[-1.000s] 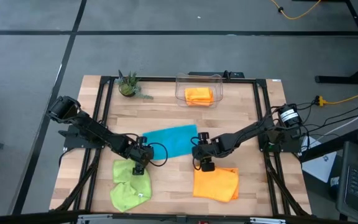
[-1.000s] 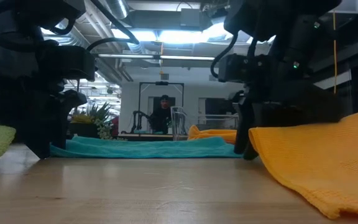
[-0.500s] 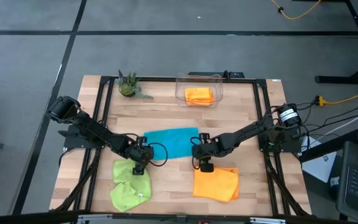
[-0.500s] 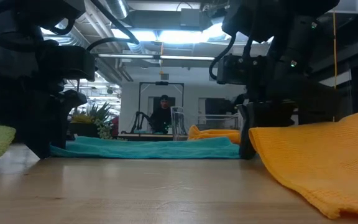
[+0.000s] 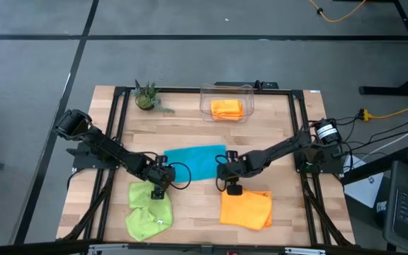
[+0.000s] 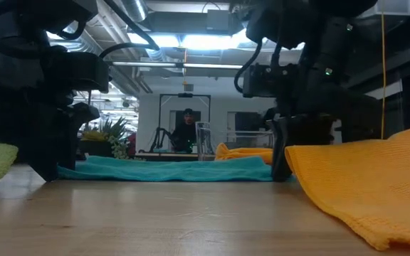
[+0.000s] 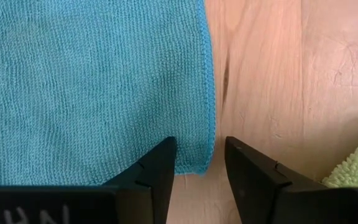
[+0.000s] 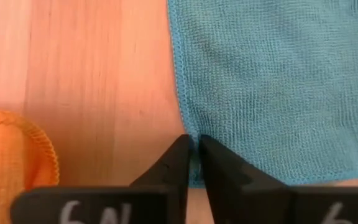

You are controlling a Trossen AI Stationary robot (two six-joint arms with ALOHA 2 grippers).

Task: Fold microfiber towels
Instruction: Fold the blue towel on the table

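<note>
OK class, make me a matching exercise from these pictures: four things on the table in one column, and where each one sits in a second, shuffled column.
Things:
1. teal towel
2. lime green towel
3. folded orange towel
4. potted plant

Places:
A. inside the clear plastic bin
B. far left corner of the table
C. flat between the left gripper and right gripper
D. crumpled at the near left edge

Pairs: 1-C, 2-D, 3-A, 4-B
</note>
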